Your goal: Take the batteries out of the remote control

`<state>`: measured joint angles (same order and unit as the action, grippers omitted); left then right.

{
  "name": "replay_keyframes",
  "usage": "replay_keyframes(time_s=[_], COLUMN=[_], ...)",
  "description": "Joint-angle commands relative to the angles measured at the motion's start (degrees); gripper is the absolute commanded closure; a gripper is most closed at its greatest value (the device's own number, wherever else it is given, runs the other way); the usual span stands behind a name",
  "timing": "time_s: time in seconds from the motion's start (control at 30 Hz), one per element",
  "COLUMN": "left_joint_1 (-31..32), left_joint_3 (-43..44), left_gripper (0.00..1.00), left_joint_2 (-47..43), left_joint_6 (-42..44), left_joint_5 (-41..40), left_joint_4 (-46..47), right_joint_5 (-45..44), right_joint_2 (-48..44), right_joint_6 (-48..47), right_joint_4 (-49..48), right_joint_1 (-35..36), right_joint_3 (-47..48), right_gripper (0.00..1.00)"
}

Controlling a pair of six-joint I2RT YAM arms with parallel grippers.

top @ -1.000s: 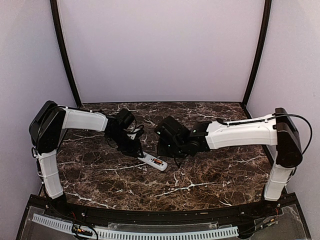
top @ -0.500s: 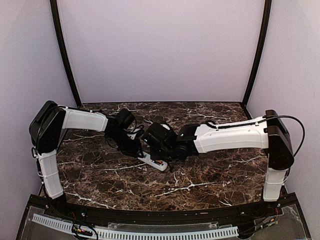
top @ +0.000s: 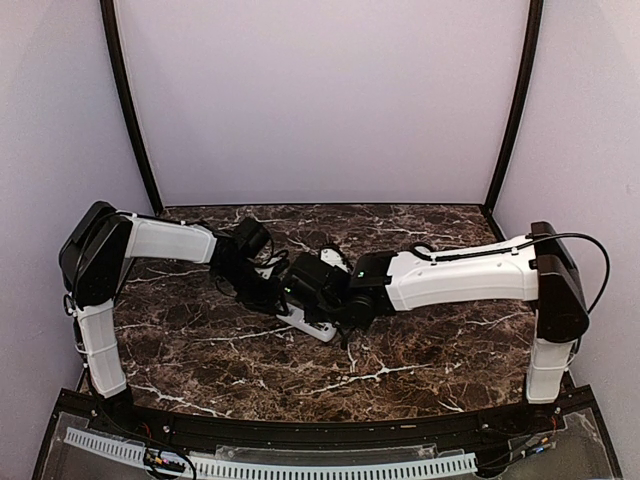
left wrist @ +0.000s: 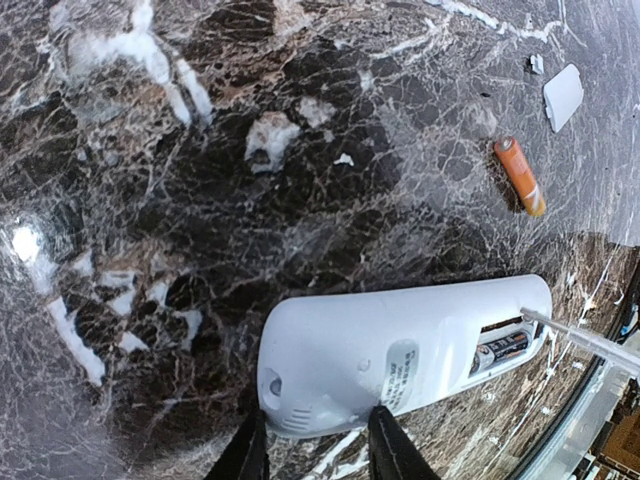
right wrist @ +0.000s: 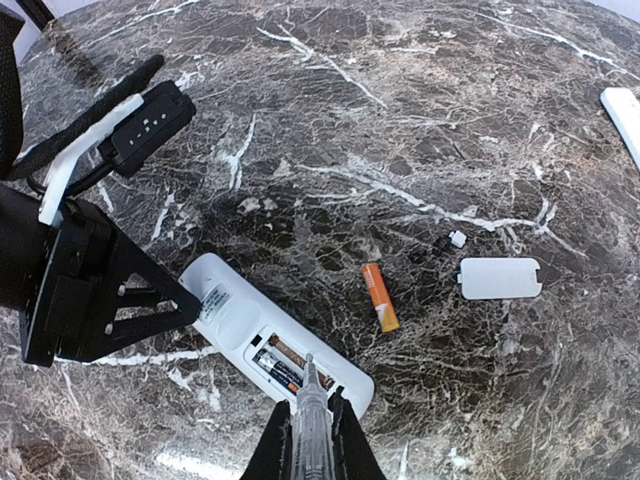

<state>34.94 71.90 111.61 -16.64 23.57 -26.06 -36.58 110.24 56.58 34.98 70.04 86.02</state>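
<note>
Lab robot cell — plain lilac walls [top: 320,100], marble-look tabletop [top: 400,365].

right arm's black two-finger gripper [right wrist: 312,442] swung toward 8 o'clock in top view. a second ago it sat apart from white plastic remote control [right wrist: 235,318], at its 2 o'clock; now over remote's open end. small orange cylinder batteries [right wrist: 280,365] in open bay, seen from above before, now covered by gripper there. white forearm reaches further toward 9 o'clock; black elbow shifted inward. thin grey metal rod [right wrist: 311,405] tip now at bay edge.
</note>
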Motion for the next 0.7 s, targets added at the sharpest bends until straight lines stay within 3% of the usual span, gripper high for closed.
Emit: replay_keyframes(time_s=[0.0,0.2,0.67], left_joint_1=[2.68,2.62,2.67], left_joint_3=[-1.60,-1.59,-1.57], left_gripper=[0.67,0.67,0.67], left_joint_2=[4.40,4.41,4.40], left_joint_6=[0.74,0.80,0.89], left_joint_5=[0.48,0.80,1.44], left_joint_4=[-1.07,-0.97,-0.89], right_joint_5=[-4.14,-0.11,20.54], right_joint_2=[-1.05,-4.16,-14.01], right_joint_6=[0.51,1.01,0.36], right_joint_4=[0.66,-4.14,-17.24], right_joint_1=[-0.17,-1.32,-10.99], right_joint_3=[-0.33,-3.84,-16.73], right_gripper=[1.00,1.00,1.00])
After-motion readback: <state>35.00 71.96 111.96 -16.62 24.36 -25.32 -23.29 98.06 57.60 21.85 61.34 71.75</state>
